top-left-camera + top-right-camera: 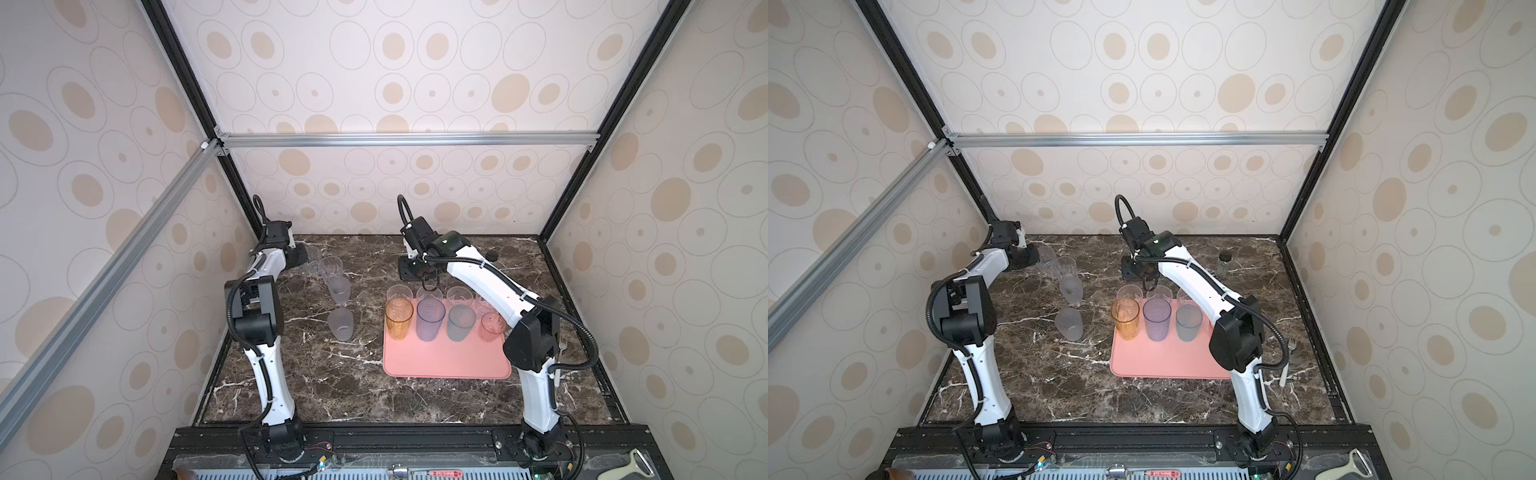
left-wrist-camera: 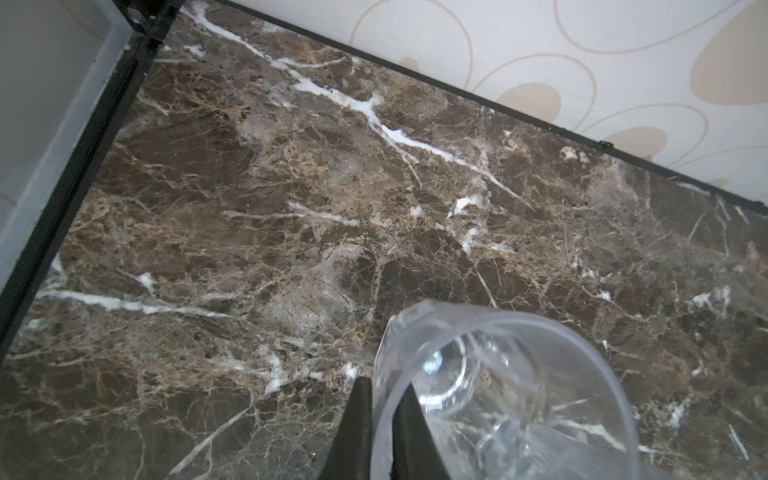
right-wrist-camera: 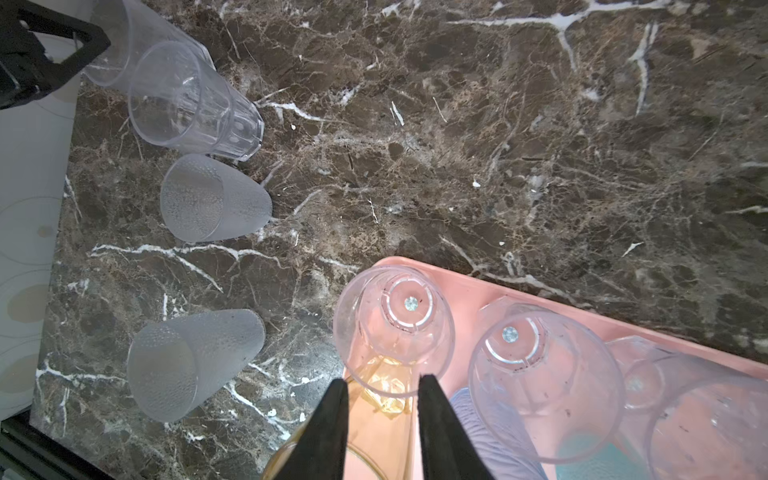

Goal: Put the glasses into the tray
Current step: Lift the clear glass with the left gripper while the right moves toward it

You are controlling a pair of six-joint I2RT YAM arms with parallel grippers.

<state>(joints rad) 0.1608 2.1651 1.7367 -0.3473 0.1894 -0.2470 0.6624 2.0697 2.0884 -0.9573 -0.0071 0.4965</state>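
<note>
Glasses on tray: 2 rows stand upright on the far half of the salmon-pink tray (image 1: 444, 361). The amber glass (image 1: 399, 319), blue-purple glass (image 1: 431, 319), teal glass (image 1: 460, 323) and small pink glass (image 1: 492, 326) are in front, with clear ones behind.
Glasses off tray: 4 in a line left of the tray over the marble table (image 1: 332, 374) — near frosted glass (image 1: 340, 324), far frosted glass (image 1: 338, 291), faceted clear glass (image 1: 330, 268), then the far clear glass (image 2: 498, 395).
Left gripper (image 2: 384, 432): fingers pinch the wall of the far clear glass, 1 inside the rim and 1 outside.
Right gripper (image 3: 380, 432): above the tray's corner clear glass (image 3: 392, 328), fingers spread apart.
</note>
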